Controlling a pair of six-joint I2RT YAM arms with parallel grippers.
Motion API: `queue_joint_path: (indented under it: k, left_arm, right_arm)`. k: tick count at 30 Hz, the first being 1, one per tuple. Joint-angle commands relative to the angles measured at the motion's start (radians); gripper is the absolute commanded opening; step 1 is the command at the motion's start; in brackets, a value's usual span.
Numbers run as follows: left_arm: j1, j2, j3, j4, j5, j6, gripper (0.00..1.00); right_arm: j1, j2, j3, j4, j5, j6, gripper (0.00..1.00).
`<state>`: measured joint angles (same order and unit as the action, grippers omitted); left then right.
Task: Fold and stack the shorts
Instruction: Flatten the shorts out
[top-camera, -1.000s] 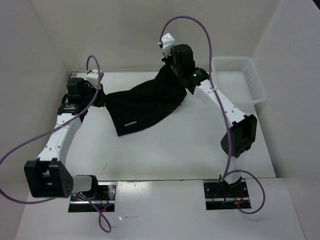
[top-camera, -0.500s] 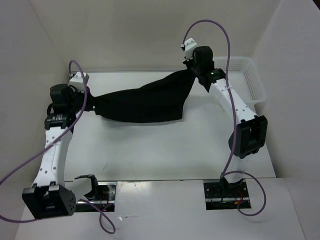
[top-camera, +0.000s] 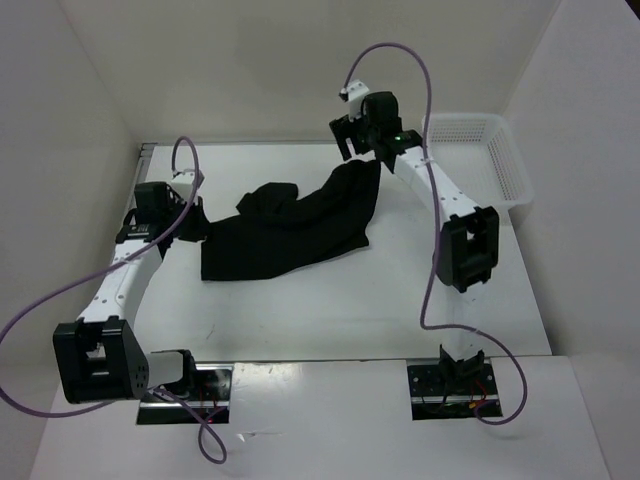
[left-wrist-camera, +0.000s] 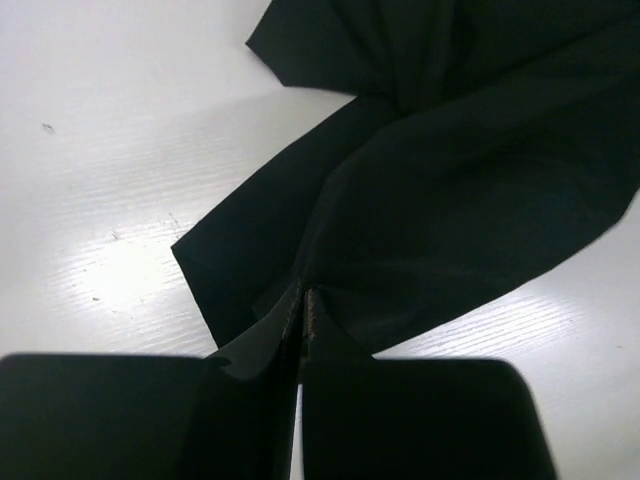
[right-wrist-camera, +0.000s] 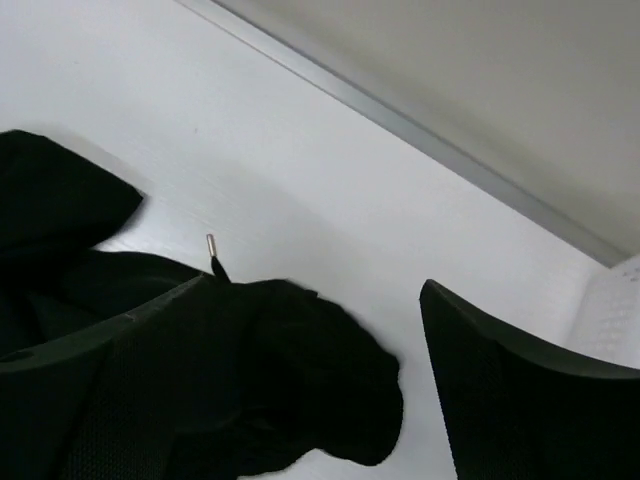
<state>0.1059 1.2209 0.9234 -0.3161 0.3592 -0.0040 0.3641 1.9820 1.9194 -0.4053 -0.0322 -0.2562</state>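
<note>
My left arm (top-camera: 115, 278) and right arm (top-camera: 428, 182) are white tubes with chunky black joints. I see a long purple cable (top-camera: 385, 46) looping off each one, from just behind the wrist. A tiny green light (top-camera: 397, 137) glows near the right wrist. Up close, my fingers (right-wrist-camera: 510, 400) are flat and dull black.

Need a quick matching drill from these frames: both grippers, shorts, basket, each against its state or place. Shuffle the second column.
Column one
1. left gripper
2. right gripper
3. shorts
4. basket

Column two
A. white mesh, at the far right corner of the table
B. open, fingers wide apart over the far end of the cloth
C. shut, pinching a fold of black fabric
D. black, lying rumpled mid-table

Pairs: 1-C, 2-B, 3-D, 4-A
</note>
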Motion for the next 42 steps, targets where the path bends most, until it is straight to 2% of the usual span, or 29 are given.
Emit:
queue_joint_path:
  k: [1,2,9,13,15,18,26,28,33,36,37,40,41,42]
  left_arm:
    - [0.002,0.017,0.038,0.034,0.009,0.004,0.00]
    - [0.002,0.017,0.048,0.006,0.009,0.004,0.00]
    - [0.012,-0.047,-0.082,0.008,-0.012,0.004,0.00]
    - [0.043,-0.083,-0.145,0.032,-0.045,0.004,0.00]
    - [0.054,-0.083,-0.158,0.032,-0.045,0.004,0.00]
    - [0.063,-0.092,-0.169,0.022,-0.045,0.004,0.00]
    - [0.072,-0.092,-0.178,0.012,-0.045,0.004,0.00]
    - [0.083,-0.101,-0.178,0.000,-0.045,0.004,0.00]
    - [0.092,-0.110,-0.187,0.000,-0.036,0.004,0.00]
    - [0.092,-0.110,-0.187,0.000,-0.035,0.004,0.00]
    - [0.092,-0.110,-0.196,0.000,-0.035,0.004,0.00]
    - [0.101,-0.110,-0.196,0.009,-0.035,0.004,0.00]
    - [0.101,-0.110,-0.196,0.009,-0.035,0.004,0.00]
    - [0.101,-0.110,-0.196,0.020,-0.035,0.004,0.00]
  right_arm:
    - [0.001,0.115,0.079,0.029,0.029,0.051,0.95]
    - [0.001,0.115,0.079,0.029,0.006,0.051,0.99]
    - [-0.008,-0.031,-0.141,-0.032,-0.135,0.051,0.99]
    - [-0.021,-0.139,-0.372,-0.053,-0.205,0.029,0.85]
    - [-0.021,-0.163,-0.453,-0.053,-0.236,0.019,0.74]
    - [-0.021,-0.173,-0.592,-0.041,-0.279,0.018,0.70]
    - [-0.021,-0.058,-0.605,0.025,-0.255,0.081,0.67]
    - [-0.021,-0.037,-0.605,0.034,-0.239,0.092,0.71]
    - [-0.021,-0.046,-0.625,0.023,-0.239,0.117,0.71]
    - [-0.021,-0.058,-0.681,0.011,-0.299,0.136,0.70]
    - [-0.021,-0.070,-0.695,0.011,-0.340,0.137,0.67]
    - [-0.021,-0.081,-0.729,0.002,-0.400,0.137,0.44]
    - [-0.021,-0.081,-0.729,0.002,-0.423,0.137,0.28]
    - [-0.021,-0.081,-0.729,0.002,-0.423,0.137,0.21]
